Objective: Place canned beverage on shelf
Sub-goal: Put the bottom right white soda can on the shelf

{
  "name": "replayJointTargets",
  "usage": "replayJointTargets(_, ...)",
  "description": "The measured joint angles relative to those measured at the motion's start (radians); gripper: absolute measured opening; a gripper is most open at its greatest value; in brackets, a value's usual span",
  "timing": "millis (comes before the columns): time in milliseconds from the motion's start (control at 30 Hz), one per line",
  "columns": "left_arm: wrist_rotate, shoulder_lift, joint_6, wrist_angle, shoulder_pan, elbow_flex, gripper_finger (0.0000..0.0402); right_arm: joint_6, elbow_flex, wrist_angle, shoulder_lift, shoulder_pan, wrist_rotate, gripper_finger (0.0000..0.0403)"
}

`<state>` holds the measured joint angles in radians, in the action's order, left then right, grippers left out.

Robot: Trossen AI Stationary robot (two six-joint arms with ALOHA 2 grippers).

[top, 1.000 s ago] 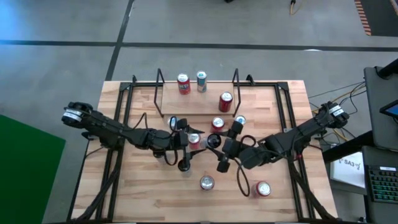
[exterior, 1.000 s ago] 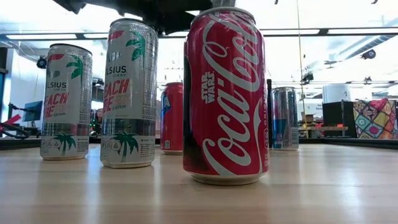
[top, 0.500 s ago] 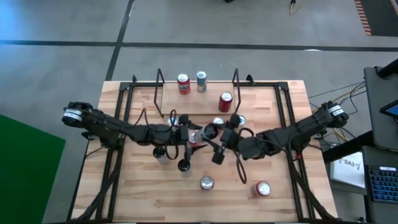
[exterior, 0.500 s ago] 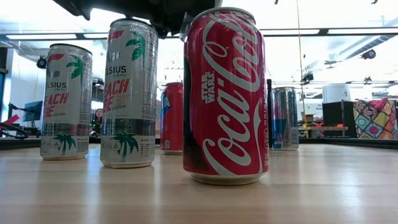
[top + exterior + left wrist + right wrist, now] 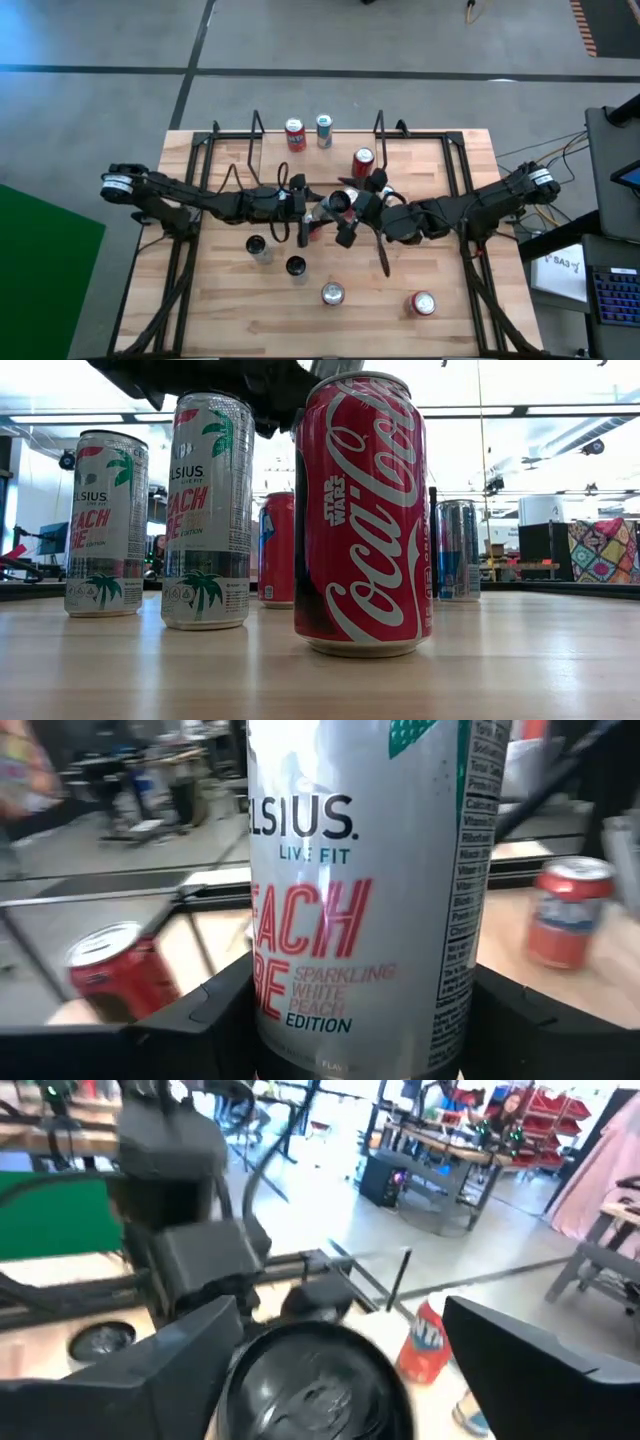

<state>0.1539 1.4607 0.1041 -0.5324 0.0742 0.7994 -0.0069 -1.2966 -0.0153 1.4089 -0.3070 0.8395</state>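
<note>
**Operator:** State the grip condition.

**Technician:** The left gripper (image 5: 308,210) is clenched on the tall silver can (image 5: 360,900), fingers (image 5: 225,1010) low on its body. The right gripper (image 5: 352,205) straddles the can's top, its fingers (image 5: 520,1350) spread wide. The can is at the bench's (image 5: 440,320) middle, just short of the shelf (image 5: 300,172).

**Operator:** List the hazards.

**Technician:** A low grip on a tall can permits tilting or slipping. The right fingers, if drawn back carelessly, may clip the lid. On approach, the can may strike the red can (image 5: 363,160) on the shelf or a rod.
</note>
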Motion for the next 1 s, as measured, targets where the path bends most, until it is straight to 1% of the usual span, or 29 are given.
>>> replayJointTargets(100,-0.105,-0.025,-0.012,0.004,-0.022,0.0,0.0229,-0.045,-0.05,-0.035,-0.001,-0.003,-0.01,0.0357)
replayJointTargets(200,-0.238,-0.05,-0.045,0.019,-0.045,-0.007,0.0229,-0.08,-0.107,-0.127,-0.001,-0.003,-0.044,0.0358)
replayJointTargets(267,-0.368,-0.07,-0.063,0.022,-0.063,-0.018,0.0229,-0.092,-0.145,-0.189,-0.001,-0.003,-0.118,0.0358)
replayJointTargets(467,-0.807,-0.112,-0.096,0.004,-0.102,-0.043,0.0229,-0.145,-0.222,-0.308,-0.019,-0.001,-0.409,0.0358)
replayJointTargets(533,-0.953,-0.114,-0.083,0.003,-0.097,-0.046,0.0229,-0.16,-0.232,-0.327,-0.034,0.002,-0.477,0.0358)
replayJointTargets(633,-1.119,-0.11,-0.079,-0.009,-0.092,-0.051,0.0231,-0.188,-0.236,-0.337,-0.048,0.004,-0.503,0.0358)
replayJointTargets(667,-1.142,-0.11,-0.078,-0.016,-0.087,-0.051,0.0233,-0.191,-0.236,-0.343,-0.051,0.003,-0.508,0.0358)
replayJointTargets(833,-1.145,-0.112,-0.088,-0.075,-0.071,-0.051,0.0234,-0.191,-0.234,-0.345,-0.038,0.004,-0.535,0.0359)
replayJointTargets(933,-1.14,-0.11,-0.091,-0.077,-0.073,-0.051,0.0235,-0.205,-0.234,-0.333,-0.011,0.005,-0.602,0.0359)
replayJointTargets(1000,-1.132,-0.107,-0.092,-0.077,-0.075,-0.051,0.0236,-0.224,-0.233,-0.309,0.011,0.003,-0.616,0.0359)
